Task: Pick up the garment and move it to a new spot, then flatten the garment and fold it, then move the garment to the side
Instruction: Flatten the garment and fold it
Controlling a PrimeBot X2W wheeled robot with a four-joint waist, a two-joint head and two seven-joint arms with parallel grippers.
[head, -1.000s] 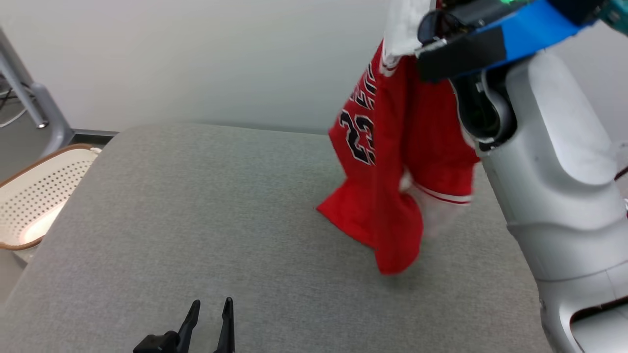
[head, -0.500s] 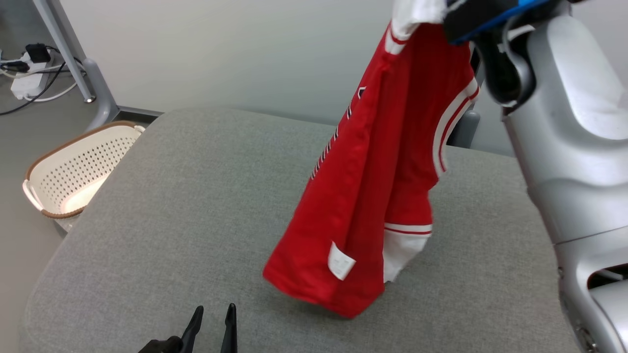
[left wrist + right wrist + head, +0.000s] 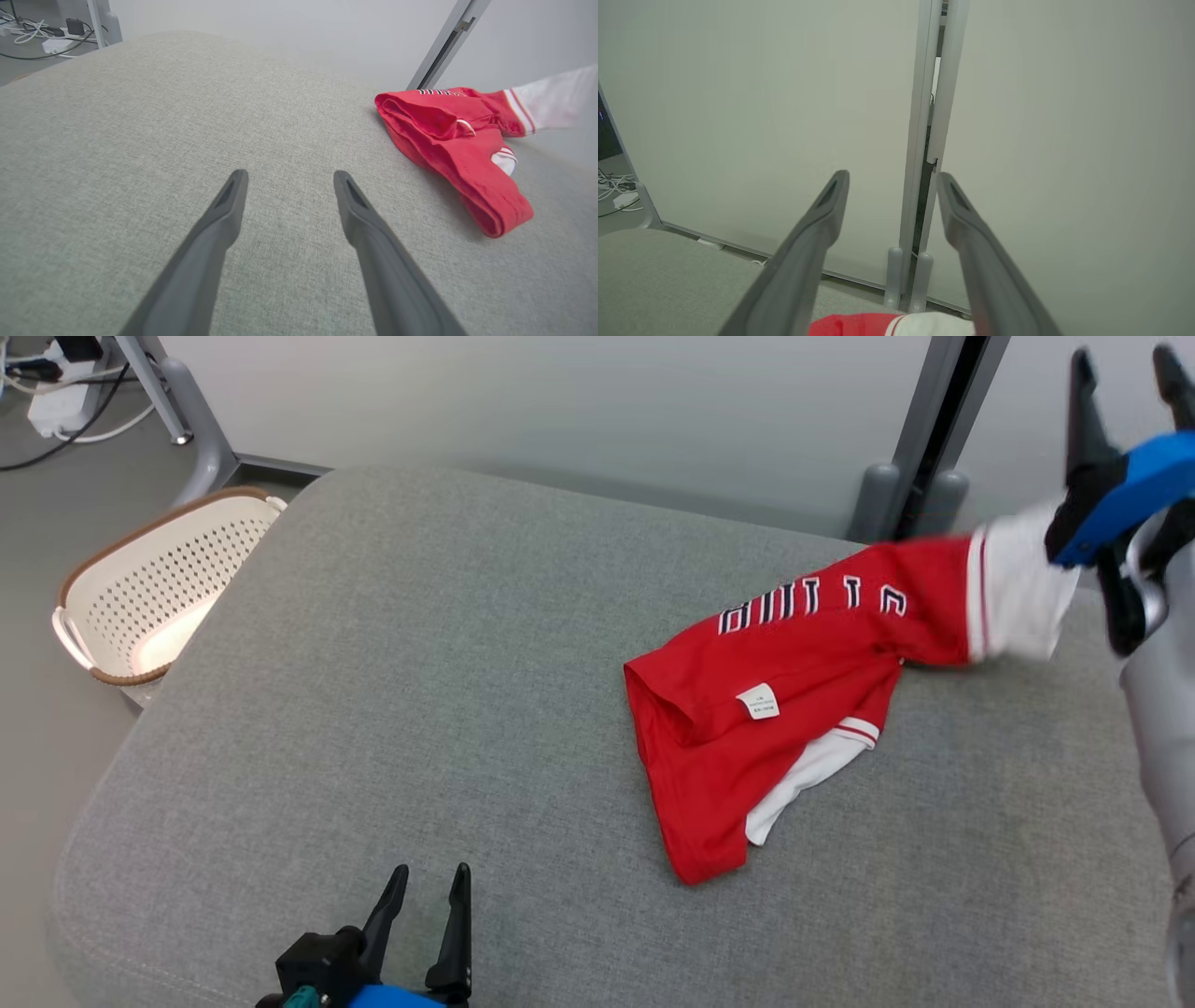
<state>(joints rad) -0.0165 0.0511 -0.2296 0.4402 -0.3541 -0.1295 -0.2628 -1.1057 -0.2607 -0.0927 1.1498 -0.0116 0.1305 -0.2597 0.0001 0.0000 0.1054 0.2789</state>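
Garment (image 3: 775,709) on cushion (image 3: 420,663), beside right end effector (image 3: 1122,355)

Carrier: grey woven padded surface (image 3: 420,709), rounded corners.
Lying on it: crumpled red garment (image 3: 775,709), right of centre, reaching toward the far right corner.

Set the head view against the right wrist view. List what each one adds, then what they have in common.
Head view: the perforated basket beside the grey cushion, the left gripper with jaws apart, and the lettering and white label on the red garment. Right wrist view: the higher stretch of the wall post, framed by the right gripper's parted, empty jaws. Shared: garment, cushion, the post's foot and the right gripper.
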